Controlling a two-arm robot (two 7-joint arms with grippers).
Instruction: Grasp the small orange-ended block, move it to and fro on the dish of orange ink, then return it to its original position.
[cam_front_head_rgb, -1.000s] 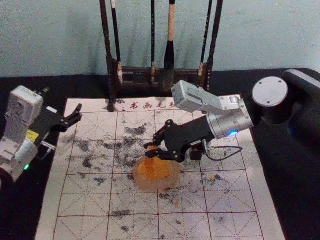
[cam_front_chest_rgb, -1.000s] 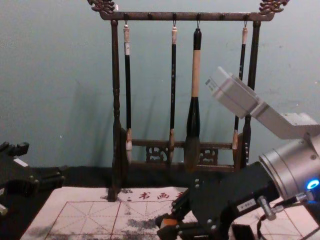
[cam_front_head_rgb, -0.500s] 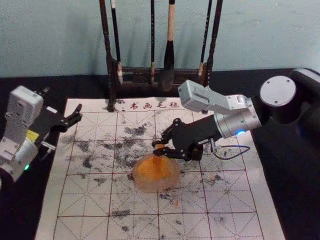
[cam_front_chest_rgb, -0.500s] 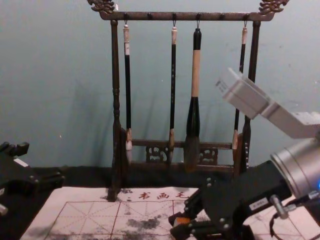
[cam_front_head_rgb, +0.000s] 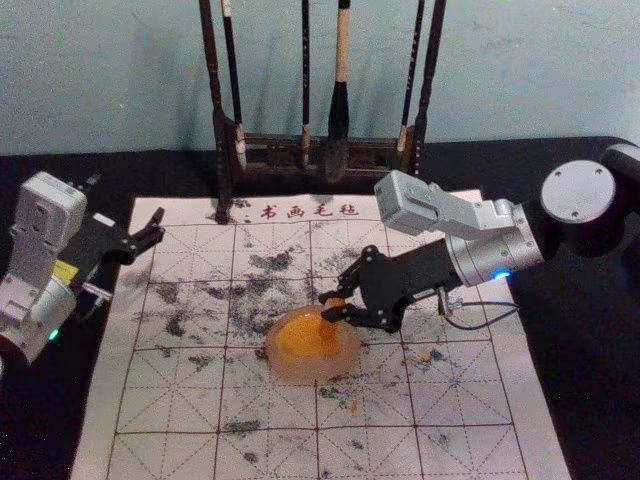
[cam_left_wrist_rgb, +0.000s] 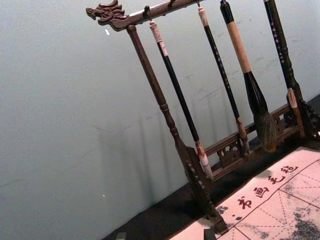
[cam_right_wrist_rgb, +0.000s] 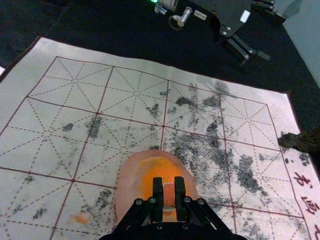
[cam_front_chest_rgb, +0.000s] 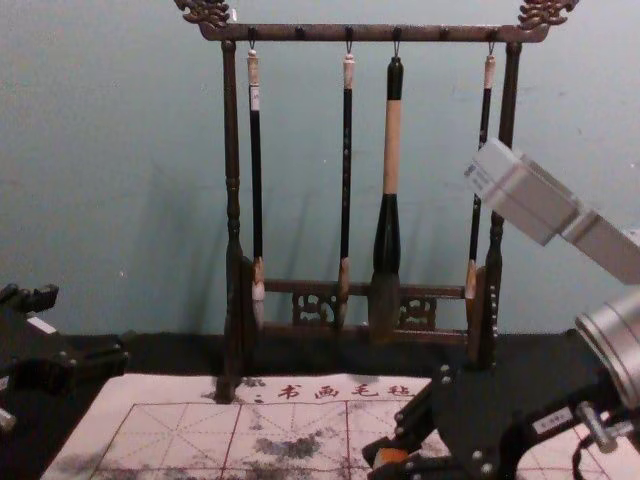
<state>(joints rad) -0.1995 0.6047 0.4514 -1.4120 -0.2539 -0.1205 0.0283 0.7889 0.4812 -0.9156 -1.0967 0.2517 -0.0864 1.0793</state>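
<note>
Your black right gripper (cam_front_head_rgb: 328, 306) has slid right, pinching the small orange-ended block (cam_right_wrist_rgb: 169, 194) at the round pink ink dish's (cam_front_head_rgb: 312, 371) right side — slide too far, it may catch the rim. The black left gripper (cam_front_head_rgb: 159, 225) waits left, spread.

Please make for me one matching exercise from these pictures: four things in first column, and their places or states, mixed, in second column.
1. Orange-ended block
2. Dish of orange ink
3. Calligraphy brushes
4. Left gripper

A. Hanging from the wooden rack
B. Open
C. Held by the right gripper
D. On the gridded mat

Pairs: 1-C, 2-D, 3-A, 4-B
</note>
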